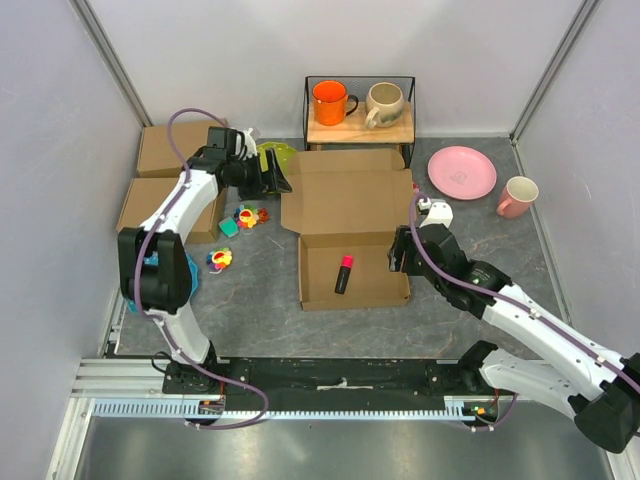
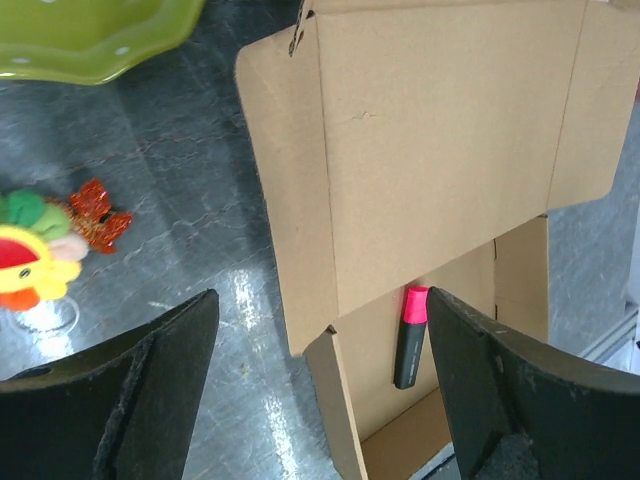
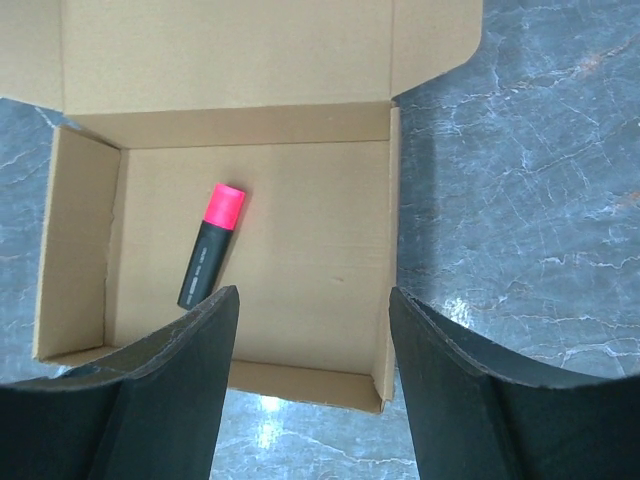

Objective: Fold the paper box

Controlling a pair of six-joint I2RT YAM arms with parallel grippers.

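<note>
The paper box (image 1: 345, 200) sits in the middle of the desk (image 1: 250, 300). It is shaped into a shallow tray with four standing walls. Its lid is laid back toward the far edge, with a small flap at either side. A marker (image 1: 343, 274) with a black body and a pink cap lies on the floor of the tray, clear of every wall, pink end toward the lid.

The left gripper (image 2: 322, 298) is just beside the far left corner of the lid. Its fingers (image 2: 150, 390) are spread wide with nothing between them, and I cannot tell whether it touches the cardboard. The right gripper (image 3: 313, 293) is at the right wall of the tray, its fingers also spread and pinching nothing. In its wrist view the right finger lines up with that wall, but contact is unclear.

Along the left edge of the desk two closed cardboard boxes (image 1: 170, 148) lie one behind the other. A green plate (image 1: 277, 153) is just behind the left gripper. Two small colourful toys (image 1: 247, 215) and a teal block (image 1: 229, 227) lie between those boxes and the paper box.

At the far edge a wire rack (image 1: 355, 131) with a wooden shelf carries an orange mug (image 1: 330, 102) and a beige mug (image 1: 385, 103), both upright. Toward the far right corner a pink plate (image 1: 461, 171) lies flat, and a pink mug (image 1: 517, 197) stands near it.
</note>
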